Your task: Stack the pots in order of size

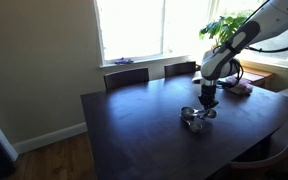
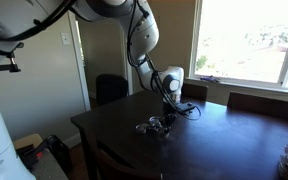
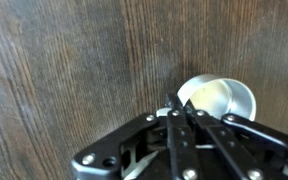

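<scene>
In the wrist view the claw (image 3: pixel 176 118) is clenched, its tips meeting at the near rim of a pot (image 3: pixel 222 100) lying toward two o'clock. I cannot tell whether it nips that rim. The pots (image 1: pixel 196 119) sit clustered on the table (image 1: pixel 134 130).

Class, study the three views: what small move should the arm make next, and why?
Probably lift slightly. In the wrist view the gripper looks closed at the rim of a silver pot on the dark table. A small rise would show whether it really holds the pot.
</scene>
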Motion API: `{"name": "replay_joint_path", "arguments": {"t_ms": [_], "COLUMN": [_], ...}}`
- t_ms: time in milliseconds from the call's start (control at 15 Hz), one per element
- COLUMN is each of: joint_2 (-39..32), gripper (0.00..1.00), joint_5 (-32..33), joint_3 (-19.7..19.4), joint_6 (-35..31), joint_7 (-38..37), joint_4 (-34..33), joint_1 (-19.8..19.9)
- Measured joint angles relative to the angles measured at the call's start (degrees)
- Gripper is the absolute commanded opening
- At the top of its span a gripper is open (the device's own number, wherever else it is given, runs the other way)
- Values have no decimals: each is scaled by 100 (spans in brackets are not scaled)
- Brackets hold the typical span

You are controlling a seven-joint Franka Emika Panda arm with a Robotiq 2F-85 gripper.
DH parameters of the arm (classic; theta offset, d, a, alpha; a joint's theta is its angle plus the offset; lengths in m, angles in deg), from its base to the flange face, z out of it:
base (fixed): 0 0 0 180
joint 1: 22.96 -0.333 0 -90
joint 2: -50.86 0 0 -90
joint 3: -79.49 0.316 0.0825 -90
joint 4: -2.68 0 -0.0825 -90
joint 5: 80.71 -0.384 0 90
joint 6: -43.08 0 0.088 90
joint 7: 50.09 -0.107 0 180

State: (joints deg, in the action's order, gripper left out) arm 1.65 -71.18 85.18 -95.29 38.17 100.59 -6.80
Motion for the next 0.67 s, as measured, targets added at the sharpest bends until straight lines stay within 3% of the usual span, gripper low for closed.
{"name": "replay_joint_path", "arguments": {"t_ms": [667], "joint_2": [539], "gripper": [5], "joint_5": [-281], "joint_3": [-3], "joint_6": [-267], "joint_7": [59], "joint_4": [315], "joint_1": [29]}}
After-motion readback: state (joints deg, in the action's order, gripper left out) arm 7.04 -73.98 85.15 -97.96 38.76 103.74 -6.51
